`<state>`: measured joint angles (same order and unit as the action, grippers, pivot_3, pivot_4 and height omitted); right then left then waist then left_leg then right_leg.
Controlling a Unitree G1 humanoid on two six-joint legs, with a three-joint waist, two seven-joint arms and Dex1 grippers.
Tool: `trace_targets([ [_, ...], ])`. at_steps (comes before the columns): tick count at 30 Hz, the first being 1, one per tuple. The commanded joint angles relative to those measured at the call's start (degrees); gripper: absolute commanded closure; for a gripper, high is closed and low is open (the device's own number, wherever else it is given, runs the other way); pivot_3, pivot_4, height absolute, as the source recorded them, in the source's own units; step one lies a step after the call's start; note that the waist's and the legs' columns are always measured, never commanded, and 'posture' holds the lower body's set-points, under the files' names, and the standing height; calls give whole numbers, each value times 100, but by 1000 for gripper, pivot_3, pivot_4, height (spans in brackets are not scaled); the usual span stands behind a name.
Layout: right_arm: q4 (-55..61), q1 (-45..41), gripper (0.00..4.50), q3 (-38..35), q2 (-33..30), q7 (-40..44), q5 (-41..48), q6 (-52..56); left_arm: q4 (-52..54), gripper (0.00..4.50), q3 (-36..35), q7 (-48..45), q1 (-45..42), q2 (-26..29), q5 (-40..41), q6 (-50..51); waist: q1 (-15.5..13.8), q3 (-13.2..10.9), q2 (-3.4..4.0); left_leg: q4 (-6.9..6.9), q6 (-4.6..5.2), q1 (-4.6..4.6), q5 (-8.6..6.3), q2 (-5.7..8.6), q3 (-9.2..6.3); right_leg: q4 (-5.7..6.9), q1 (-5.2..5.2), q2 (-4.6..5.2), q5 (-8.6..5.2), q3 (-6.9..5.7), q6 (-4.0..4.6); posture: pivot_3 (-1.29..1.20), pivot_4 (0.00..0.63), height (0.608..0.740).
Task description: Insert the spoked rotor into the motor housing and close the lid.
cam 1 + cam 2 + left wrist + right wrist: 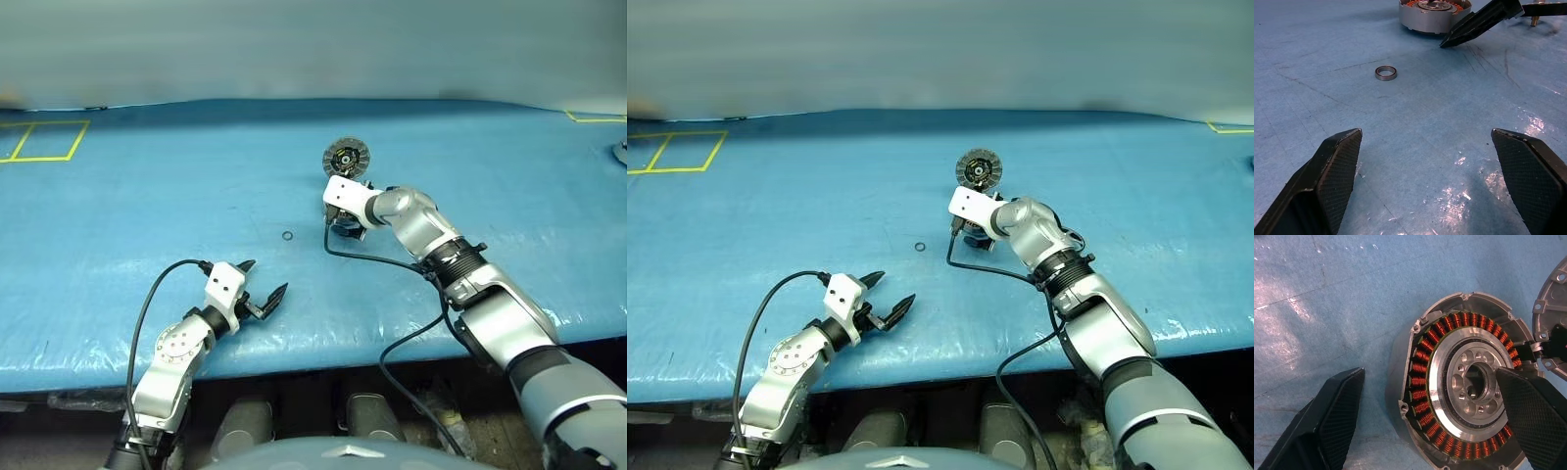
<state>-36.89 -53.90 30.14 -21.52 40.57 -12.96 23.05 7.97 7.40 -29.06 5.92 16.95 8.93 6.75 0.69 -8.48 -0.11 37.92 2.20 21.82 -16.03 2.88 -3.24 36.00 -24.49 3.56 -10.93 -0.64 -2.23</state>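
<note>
The motor housing (1425, 382) sits open on the blue mat, its copper windings ringing a silver centre. My right gripper (1430, 374) hangs just above it, open, one finger beside the can and the other over its centre. The lid (345, 157) stands upright behind the can, its dark segmented face turned toward me; its grey edge (1552, 289) is at the can's side. My left gripper (260, 289) rests open and empty near the table's front edge, pointing toward the housing (1432, 14). The spoked rotor is partly in view at the far right.
A tiny thin dark ring (287, 236) lies on the mat between the two grippers, also seen as the ring (1386, 73) ahead of the left fingers. Yellow tape squares (39, 142) mark the far left corner. The table's front edge (323, 362) runs just behind the left gripper.
</note>
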Motion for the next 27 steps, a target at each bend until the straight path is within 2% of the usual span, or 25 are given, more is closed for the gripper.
trace_targets([
  [1, -26, -71, 25, -127, 12, 429, 17, 75, 317, 0, 80, 22, 22, -42, -52, -117, 0, 0, 0, 1, 0, 0, 0, 0, 0, 0, 1, 0, 0, 0, 0, 0, 150, 740],
  [3, -31, -49, 25, -124, 12, 678, 16, 183, 323, 0, 99, 39, 24, -50, -67, -111, 1, 2, 2, 2, 1, 0, 0, 0, 0, 0, 1, 0, 1, 1, 0, 0, 150, 740],
  [6, -92, -48, 581, -140, 25, 983, 7, 378, 324, 0, 133, 59, 14, -65, -82, -108, -2, 3, 4, 2, 1, -1, 0, 0, 0, 1, 1, 0, 1, 0, 0, 0, 150, 740],
  [7, -117, -51, 999, -152, 34, 1038, 0, 427, 325, 0, 141, 62, 9, -70, -84, -106, -4, 3, 4, 2, 1, -1, 0, 0, 0, 2, 1, 0, 1, 0, 0, 0, 150, 740],
  [12, -222, -33, 2522, -174, 71, 1208, -49, 654, 320, 0, 143, 64, -6, -119, -118, -90, -1, 13, 3, 1, 0, -3, -1, 0, -2, 2, 3, 1, 1, 0, 0, 0, 150, 740],
  [17, 481, 349, 2662, -439, 160, 1425, 252, 1289, 327, 0, 133, 68, -3, -128, -124, -56, -6, 19, 3, 5, 0, -16, -1, -1, -4, 3, 16, 0, 4, -1, 5, 0, 150, 740],
  [23, 2501, 1503, 2691, -509, 261, 1428, 611, 2889, 334, 0, 90, 57, 22, -94, -101, -31, 6, 72, 11, 2, -5, -15, -9, -9, -10, 4, 15, -4, 2, -3, 9, 0, 150, 740],
  [27, 3583, 2184, 2693, -747, 557, 1026, 848, 3989, 330, 0, 69, 31, 25, -69, -81, -18, 3, 112, 8, 0, -7, -17, -17, -17, -11, 2, 15, -9, -2, -5, 15, 0, 150, 740],
])
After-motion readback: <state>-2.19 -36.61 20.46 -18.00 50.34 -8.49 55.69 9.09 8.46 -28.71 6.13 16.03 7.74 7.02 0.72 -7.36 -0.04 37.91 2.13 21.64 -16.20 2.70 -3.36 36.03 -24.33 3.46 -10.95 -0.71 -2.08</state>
